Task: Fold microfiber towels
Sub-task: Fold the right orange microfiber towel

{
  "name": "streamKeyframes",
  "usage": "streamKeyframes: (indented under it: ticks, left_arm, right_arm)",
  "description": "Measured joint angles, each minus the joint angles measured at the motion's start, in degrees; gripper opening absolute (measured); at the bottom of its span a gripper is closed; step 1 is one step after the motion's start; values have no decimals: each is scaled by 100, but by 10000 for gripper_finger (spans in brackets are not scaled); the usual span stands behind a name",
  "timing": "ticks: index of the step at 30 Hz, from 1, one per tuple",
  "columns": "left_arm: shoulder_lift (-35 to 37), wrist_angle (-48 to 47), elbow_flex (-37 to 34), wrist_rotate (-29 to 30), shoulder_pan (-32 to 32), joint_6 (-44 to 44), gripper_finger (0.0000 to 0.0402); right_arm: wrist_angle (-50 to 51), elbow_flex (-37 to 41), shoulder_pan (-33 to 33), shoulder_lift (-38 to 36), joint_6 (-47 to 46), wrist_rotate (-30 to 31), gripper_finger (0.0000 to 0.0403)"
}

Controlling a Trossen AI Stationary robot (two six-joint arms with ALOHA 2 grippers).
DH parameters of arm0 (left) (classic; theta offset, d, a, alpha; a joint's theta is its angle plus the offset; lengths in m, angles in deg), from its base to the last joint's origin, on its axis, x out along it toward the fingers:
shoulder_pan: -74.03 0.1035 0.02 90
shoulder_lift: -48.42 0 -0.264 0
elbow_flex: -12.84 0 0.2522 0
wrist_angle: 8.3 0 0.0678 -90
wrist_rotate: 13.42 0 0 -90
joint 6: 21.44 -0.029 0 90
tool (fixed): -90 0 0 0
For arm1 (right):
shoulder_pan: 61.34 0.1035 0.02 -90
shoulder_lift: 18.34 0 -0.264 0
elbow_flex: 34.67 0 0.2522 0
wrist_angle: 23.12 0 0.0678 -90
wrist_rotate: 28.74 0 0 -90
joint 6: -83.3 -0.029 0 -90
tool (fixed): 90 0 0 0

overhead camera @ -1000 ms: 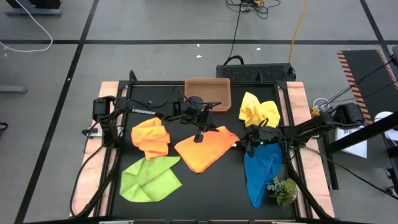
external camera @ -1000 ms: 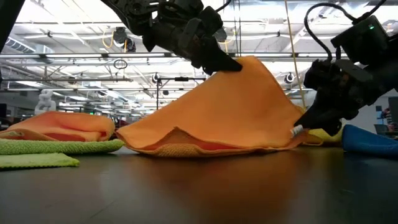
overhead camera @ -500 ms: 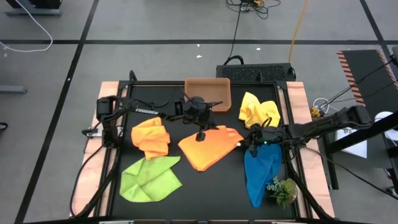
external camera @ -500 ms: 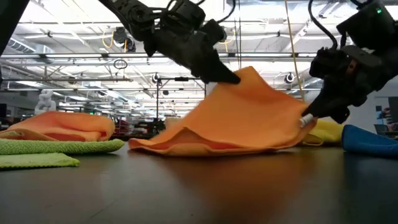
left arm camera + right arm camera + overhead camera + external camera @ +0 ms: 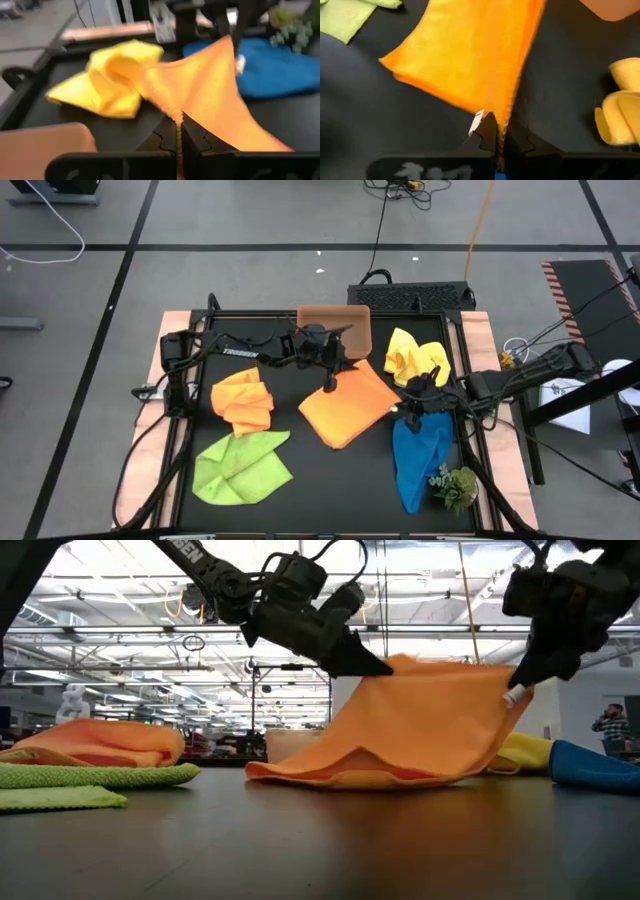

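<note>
You have the orange towel [image 5: 347, 408] lifted at the frame's centre. The left gripper [image 5: 331, 379] is closed on its upper corner, and the right gripper [image 5: 408, 406] is closed on its right corner.

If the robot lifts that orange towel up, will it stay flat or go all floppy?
Probably floppy: the orange towel already sags between the left gripper and right gripper pinching its corners. It looks light, likely draping rather than holding shape.
</note>
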Motion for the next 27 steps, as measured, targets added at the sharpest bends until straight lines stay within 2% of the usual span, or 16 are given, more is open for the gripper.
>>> streamKeyframes:
  ticks: [5, 11, 17, 21, 27]
  left_arm:
    - [-98, -146, -2, -465, 171, 319, 2]
    - [-83, -286, 0, -230, 101, -2, 2]
    - [-83, -399, -2, -211, 118, -188, 2]
    - [-83, -452, -69, -212, 114, -402, 1]
    - [6, -31, -704, -223, 190, -532, 1]
  right_arm:
    - [270, -141, 133, 3, -308, 129, 0]
    - [221, -139, 145, 198, -439, 501, 0]
    - [-1061, -136, 162, 896, -41, 521, 0]
    - [-2026, -136, 195, 1511, 301, 229, 0]
    - [-2281, -134, 193, 2093, 318, 67, 0]
